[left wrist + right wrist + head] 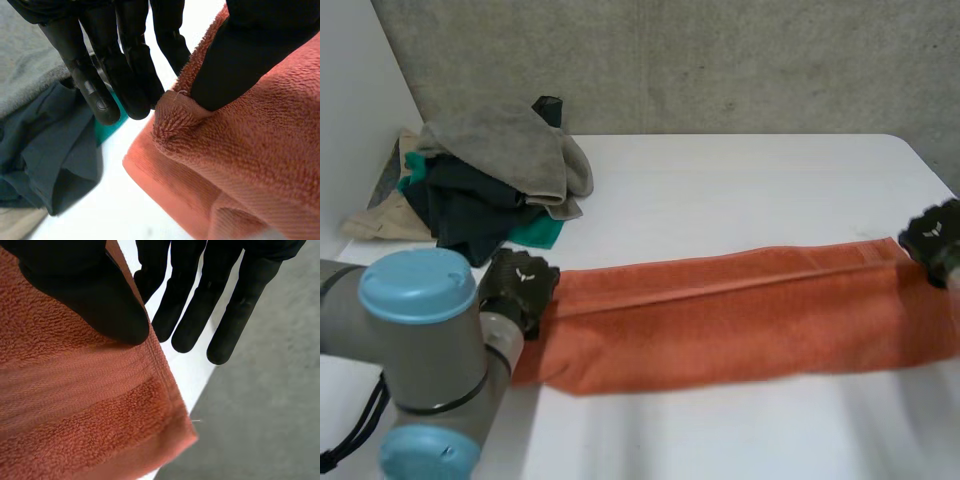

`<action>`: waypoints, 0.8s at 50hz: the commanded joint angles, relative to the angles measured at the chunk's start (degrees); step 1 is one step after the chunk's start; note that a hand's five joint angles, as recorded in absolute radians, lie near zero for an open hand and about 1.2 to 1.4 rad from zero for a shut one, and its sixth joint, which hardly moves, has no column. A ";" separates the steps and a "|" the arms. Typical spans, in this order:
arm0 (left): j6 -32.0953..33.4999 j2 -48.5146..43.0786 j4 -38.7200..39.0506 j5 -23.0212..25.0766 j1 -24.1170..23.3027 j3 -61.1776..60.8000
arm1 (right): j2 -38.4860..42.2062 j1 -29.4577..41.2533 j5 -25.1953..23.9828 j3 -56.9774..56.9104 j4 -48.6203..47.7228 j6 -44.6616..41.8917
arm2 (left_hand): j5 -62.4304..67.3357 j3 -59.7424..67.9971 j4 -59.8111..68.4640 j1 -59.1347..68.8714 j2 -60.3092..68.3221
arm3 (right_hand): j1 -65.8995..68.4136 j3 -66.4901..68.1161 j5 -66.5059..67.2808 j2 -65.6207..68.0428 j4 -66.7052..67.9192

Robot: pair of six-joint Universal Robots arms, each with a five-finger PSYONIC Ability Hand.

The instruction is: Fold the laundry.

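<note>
Left hand (125, 60) pinching one end of orange towel (720, 320), right hand (90, 295) pinching the opposite end

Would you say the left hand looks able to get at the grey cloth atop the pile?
Probably, once freed: the grey cloth lies uncovered atop the pile near the left hand, but that hand is pinching the orange towel.

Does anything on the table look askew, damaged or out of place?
Nothing is damaged. The orange towel is puckered and bunched at the end that the left hand pinches; the end in the right hand lies flat.
</note>
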 commanded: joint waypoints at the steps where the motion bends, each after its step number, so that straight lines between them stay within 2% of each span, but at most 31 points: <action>1: 0.10 -6.44 3.93 -4.36 -0.13 6.23 | 10.57 3.69 -0.16 -8.13 -8.84 -0.32 | 12.71 11.59 11.27 15.04 11.34 | 13.09 11.21 11.32 12.11 10.95; 7: 0.89 -12.15 4.02 -8.32 -0.30 12.73 | 18.65 6.33 -0.17 -15.42 -11.13 -0.23 | 12.71 11.59 11.27 15.04 11.34 | 13.09 11.21 11.32 12.11 10.95; 19: 8.36 -18.92 8.24 -8.59 -0.48 20.82 | 23.06 7.47 -0.52 -18.77 -18.33 1.35 | 12.71 11.59 11.27 15.04 11.34 | 13.09 11.21 11.32 12.11 10.95; 20: 9.15 -19.36 8.59 -8.59 -0.48 21.00 | 23.15 7.47 -0.43 -18.77 -18.60 1.88 | 12.71 11.59 11.27 15.04 11.34 | 8.15 6.28 6.39 7.17 6.01; 21: 10.46 -19.89 9.03 -8.33 -0.56 21.17 | 23.15 7.47 -0.17 -18.86 -18.78 2.40 | 12.71 11.59 11.27 15.04 11.34 | -6.22 -8.09 -7.99 -7.20 -8.36; 22: 11.08 -20.15 9.21 -8.24 -0.57 21.26 | 23.24 7.47 0.01 -18.86 -18.78 2.93 | 3.41 2.29 1.97 5.73 2.04 | -24.35 -26.22 -26.11 -25.33 -26.49; 23: 11.61 -20.24 9.38 -8.24 -0.65 21.26 | 23.24 7.47 0.18 -18.86 -18.60 4.07 | -14.50 -15.62 -15.95 -12.18 -15.87 | -56.91 -58.79 -58.68 -57.89 -59.05; 25: 12.93 -20.07 9.91 -8.33 -0.65 21.18 | 22.71 7.56 0.27 -18.77 -18.60 5.48 | -56.34 -57.46 -57.78 -54.02 -57.71 | -56.91 -58.79 -58.68 -57.89 -59.05; 30: 13.02 -18.32 10.35 -8.50 -0.83 20.83 | 18.33 7.04 0.36 -17.55 -17.38 11.63 | -55.89 -57.01 -57.34 -53.57 -57.27 | -56.91 -58.79 -58.68 -57.89 -59.05; 34: 13.02 -13.75 9.74 -8.59 -0.74 19.25 | 12.00 5.46 -0.16 -15.35 -12.03 16.81 | -55.39 -56.51 -56.84 -53.07 -56.76 | -56.91 -58.79 -58.68 -57.89 -59.05; 38: 12.93 -8.13 9.74 -8.15 -0.30 14.86 | 4.45 2.39 -2.00 -13.51 0.60 20.77 | -55.39 -56.51 -56.83 -53.07 -56.76 | -56.91 -58.79 -58.68 -57.89 -59.05; 40: 12.93 -5.15 9.74 -7.98 0.05 11.97 | 3.56 0.37 -3.23 -12.63 4.67 20.87 | -55.39 -56.51 -56.83 -53.07 -56.76 | -56.91 -58.79 -58.68 -57.89 -59.05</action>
